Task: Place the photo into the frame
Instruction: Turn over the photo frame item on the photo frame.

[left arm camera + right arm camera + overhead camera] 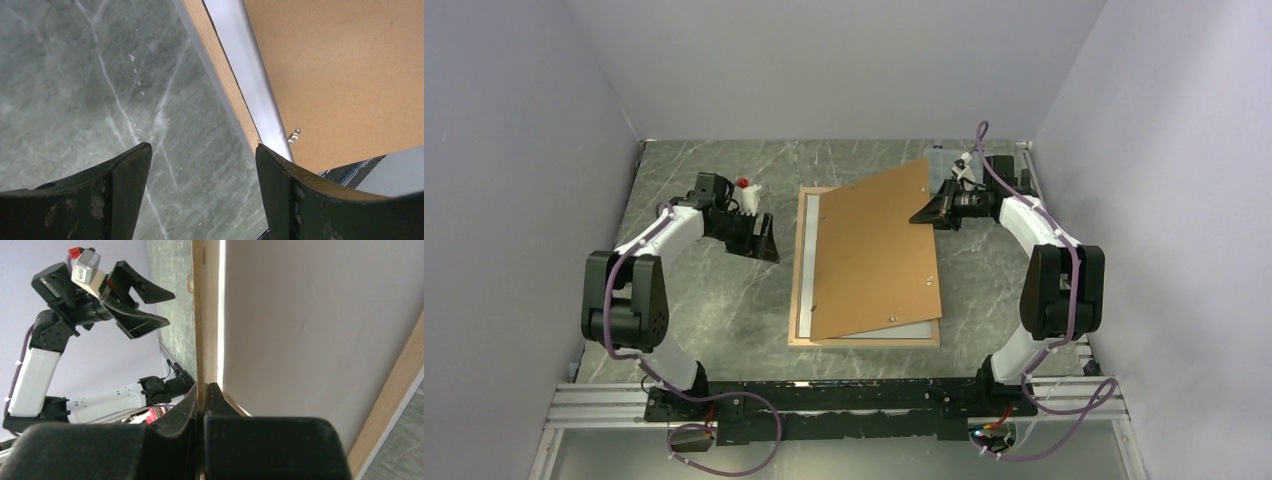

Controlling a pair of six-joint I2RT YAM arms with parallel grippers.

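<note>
With my right pincer (927, 213) clamped shut on the tilted brown fibreboard backing panel (874, 250) and my left pincer (764, 248) wide open and empty, I'd hinge the panel slowly without dragging the thin light-wood rectangular frame (796, 290).

Plain pale walls (824, 60) enclose a grey-green marbled tabletop (714, 300) (white-veined).

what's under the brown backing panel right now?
The frame, wood back up; a pale strip shows inside its left and near rails. The rest is covered by the backing panel, pinched by the right tool, so whether the photo lies there cannot be told.
</note>
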